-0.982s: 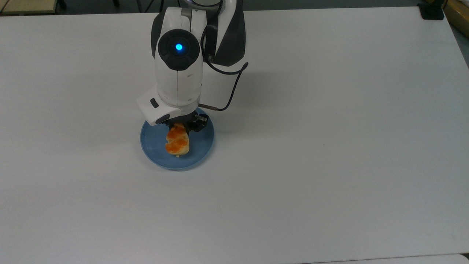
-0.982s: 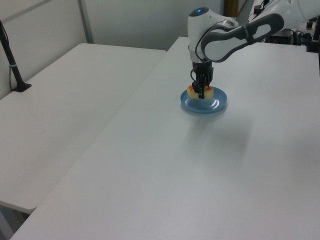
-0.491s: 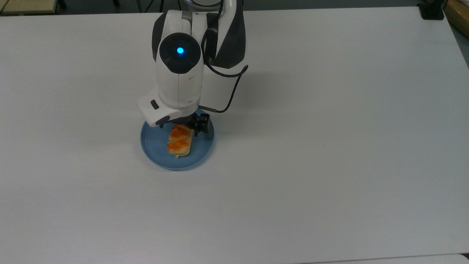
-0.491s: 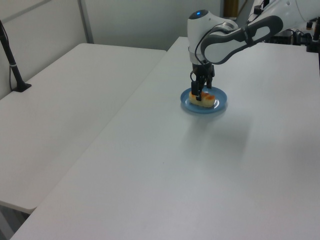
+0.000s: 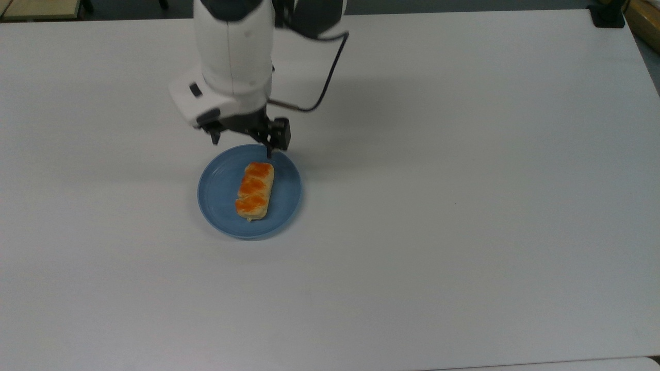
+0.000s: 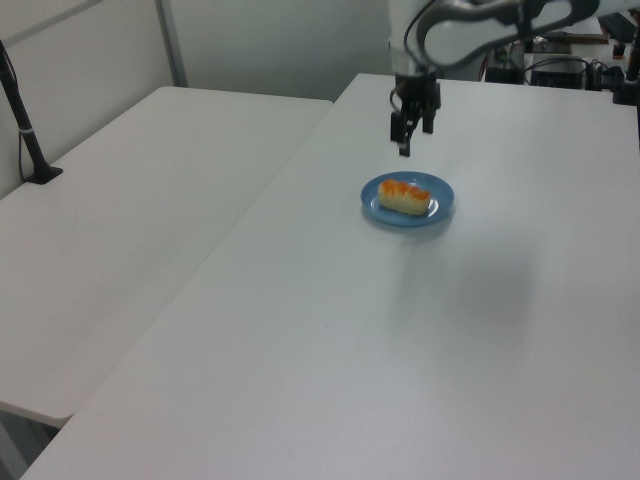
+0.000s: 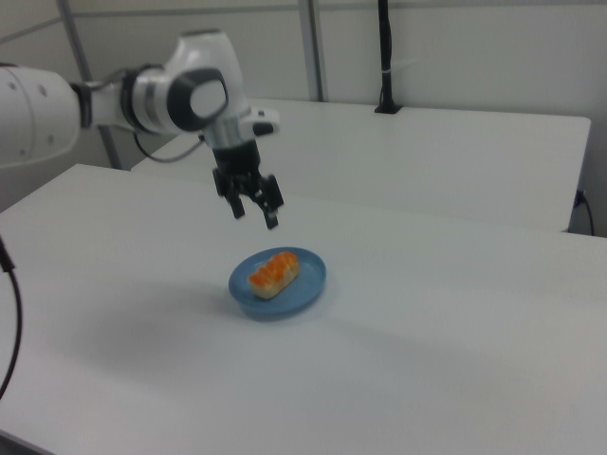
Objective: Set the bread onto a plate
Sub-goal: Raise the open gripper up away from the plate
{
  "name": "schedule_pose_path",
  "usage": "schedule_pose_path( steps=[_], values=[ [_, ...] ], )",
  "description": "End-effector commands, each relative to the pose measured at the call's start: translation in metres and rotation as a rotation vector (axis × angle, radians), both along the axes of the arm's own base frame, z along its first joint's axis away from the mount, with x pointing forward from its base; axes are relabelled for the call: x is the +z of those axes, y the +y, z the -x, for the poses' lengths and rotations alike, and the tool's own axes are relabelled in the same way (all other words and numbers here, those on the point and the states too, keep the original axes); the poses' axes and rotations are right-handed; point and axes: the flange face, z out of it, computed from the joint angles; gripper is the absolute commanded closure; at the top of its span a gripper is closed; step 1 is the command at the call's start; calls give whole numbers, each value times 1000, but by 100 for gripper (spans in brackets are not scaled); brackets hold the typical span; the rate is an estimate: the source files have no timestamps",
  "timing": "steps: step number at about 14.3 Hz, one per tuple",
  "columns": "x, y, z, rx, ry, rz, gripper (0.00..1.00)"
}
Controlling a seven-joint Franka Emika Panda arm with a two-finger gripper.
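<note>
White bench (image 5: pixel 464 206); bread (image 5: pixel 254 191) lies on plate (image 5: pixel 216 193). My pincer (image 5: pixel 241 146) hangs spread, empty: I'd retreat straight up.

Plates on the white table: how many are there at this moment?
1. The plate lies on the table with the bread on it, below the open gripper.

Bench (image 5: pixel 464 232) bare apart from plate (image 5: pixel 219 198) w/ bread (image 5: pixel 254 190) lying flat on it, well away from all bench edges. Gripper (image 7: pixel 254 212) hangs above plate's far rim in the top view, jaws apart, air gap betw. them and bread. Approach to plate open on the other sides.
</note>
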Motion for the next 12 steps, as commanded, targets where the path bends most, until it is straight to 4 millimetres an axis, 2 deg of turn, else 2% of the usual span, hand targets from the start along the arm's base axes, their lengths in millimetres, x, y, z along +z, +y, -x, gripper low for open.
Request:
schedule_pose_path(
  steps=[1, 2, 5, 12],
  values=[
    [72, -12, 40, 44, -20, -89, 0],
    [92, -20, 52, 66, -23, -129, 0],
    [109, -25, 68, 102, 0, -162, 0],
    [102, -20, 64, 114, 5, -143, 0]
  ],
)
